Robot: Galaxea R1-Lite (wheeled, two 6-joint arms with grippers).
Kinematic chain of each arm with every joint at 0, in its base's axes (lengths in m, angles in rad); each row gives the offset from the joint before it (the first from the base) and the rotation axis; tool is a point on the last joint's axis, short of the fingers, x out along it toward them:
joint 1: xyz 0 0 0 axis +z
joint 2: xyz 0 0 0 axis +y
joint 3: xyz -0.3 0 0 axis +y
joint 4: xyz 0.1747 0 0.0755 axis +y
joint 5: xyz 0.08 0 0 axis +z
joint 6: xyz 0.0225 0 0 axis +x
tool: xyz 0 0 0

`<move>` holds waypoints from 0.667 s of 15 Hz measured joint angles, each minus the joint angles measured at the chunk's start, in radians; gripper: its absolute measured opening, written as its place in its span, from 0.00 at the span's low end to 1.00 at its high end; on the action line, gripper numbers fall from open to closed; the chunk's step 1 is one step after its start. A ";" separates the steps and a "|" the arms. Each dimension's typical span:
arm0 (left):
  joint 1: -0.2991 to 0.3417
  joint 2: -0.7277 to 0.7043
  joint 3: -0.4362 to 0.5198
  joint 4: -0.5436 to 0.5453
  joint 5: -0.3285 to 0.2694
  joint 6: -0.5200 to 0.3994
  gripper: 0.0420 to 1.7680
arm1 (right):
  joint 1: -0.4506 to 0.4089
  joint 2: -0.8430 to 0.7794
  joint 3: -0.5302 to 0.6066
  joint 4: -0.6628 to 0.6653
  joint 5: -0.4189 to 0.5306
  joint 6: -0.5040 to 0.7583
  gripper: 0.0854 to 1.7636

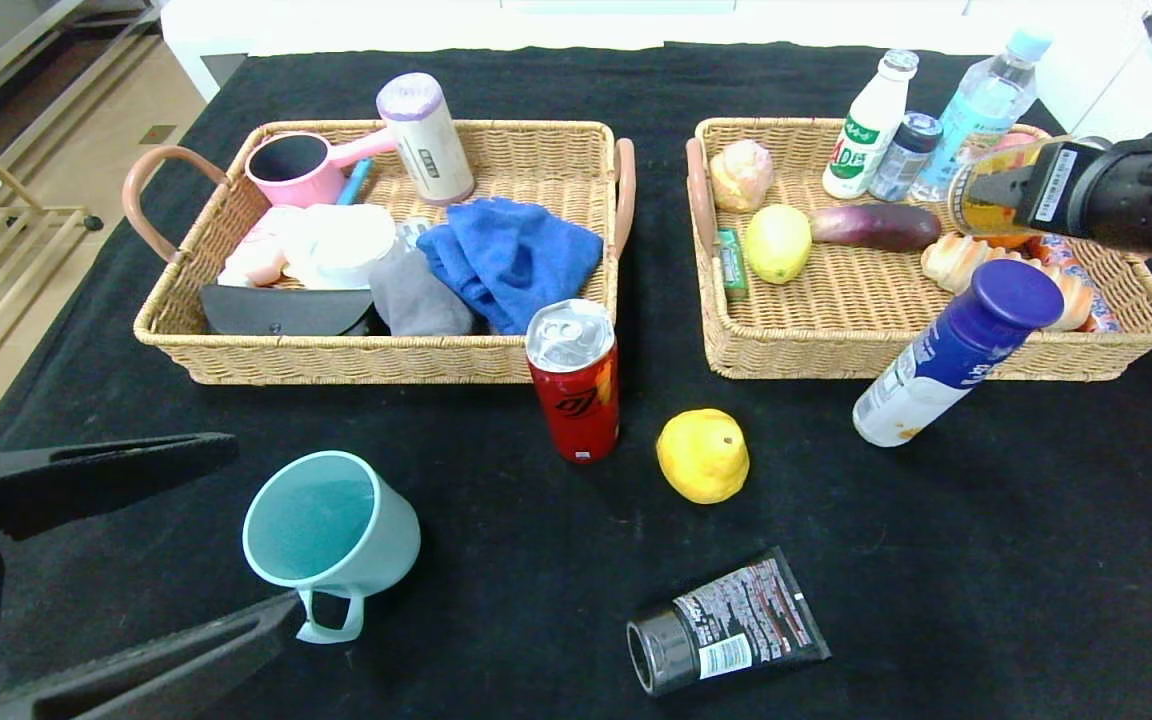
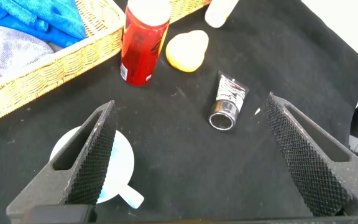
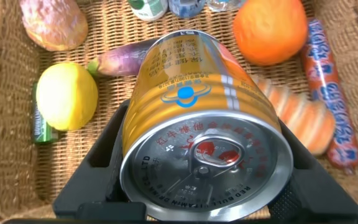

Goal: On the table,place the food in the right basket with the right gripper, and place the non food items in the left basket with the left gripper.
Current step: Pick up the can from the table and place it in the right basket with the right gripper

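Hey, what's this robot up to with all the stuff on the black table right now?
It is sorting items into two wicker baskets. The right gripper is shut on a yellow drink can, holding it above the right wicker basket, which already holds a lemon, an eggplant, bread and bottles. The left gripper hangs open low over the table near a teal mug. A red soda can, a yellow citrus fruit, a black tube and a blue-capped bottle are not yet in either basket.
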 joint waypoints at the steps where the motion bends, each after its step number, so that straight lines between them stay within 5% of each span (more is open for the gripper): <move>1: 0.000 0.000 0.000 0.000 0.000 0.000 0.97 | -0.005 0.014 -0.009 -0.004 0.016 -0.001 0.66; 10: 0.000 -0.006 0.000 0.000 0.000 0.001 0.97 | -0.042 0.105 -0.060 -0.092 0.047 -0.007 0.66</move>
